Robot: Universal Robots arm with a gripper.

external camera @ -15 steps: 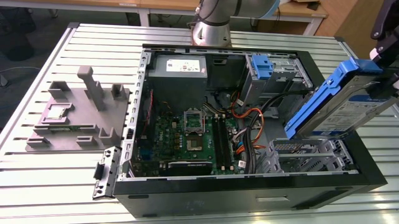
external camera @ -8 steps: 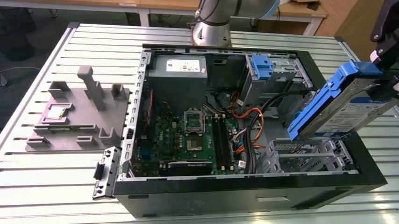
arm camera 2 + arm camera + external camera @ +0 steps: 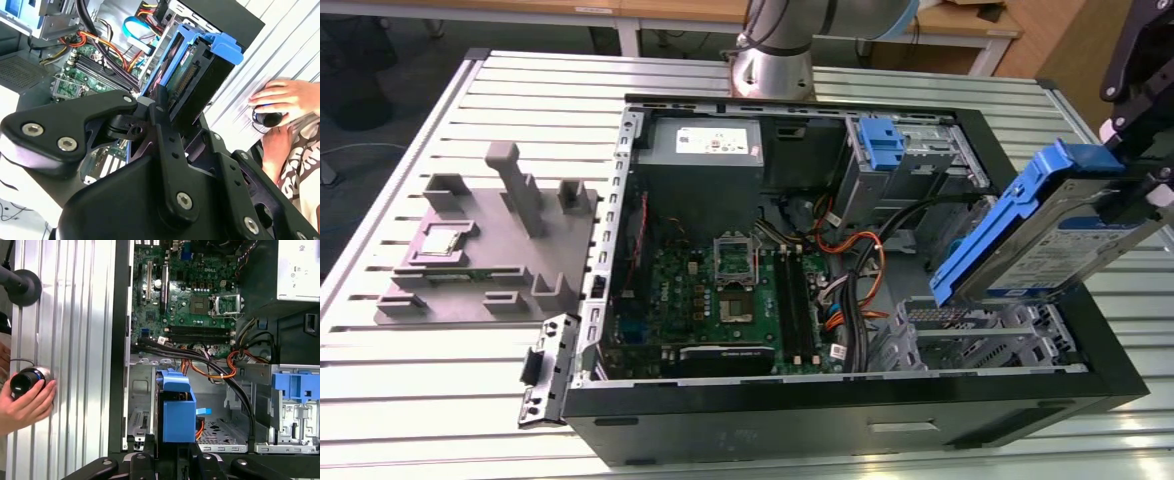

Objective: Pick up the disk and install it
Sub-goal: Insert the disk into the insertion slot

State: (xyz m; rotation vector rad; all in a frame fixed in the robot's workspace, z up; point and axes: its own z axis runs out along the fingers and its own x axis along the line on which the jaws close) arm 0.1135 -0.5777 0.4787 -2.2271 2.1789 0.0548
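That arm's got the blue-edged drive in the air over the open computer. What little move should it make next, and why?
Probably a slow, small descent toward the empty metal bay. The gripper is shut on the disk, which hangs tilted above that corner of the case, not yet seated. Orange and black cables run close beside the bay, so going gently seems wise.

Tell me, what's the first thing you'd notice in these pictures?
A flat silver-grey disk in blue plastic rails hangs tilted in the arm's black jaws, above the open black computer case at the exterior view's right. Inside the case lies a green circuit board. In the first wrist view, a person's hand rests on the ribbed metal table outside the case.
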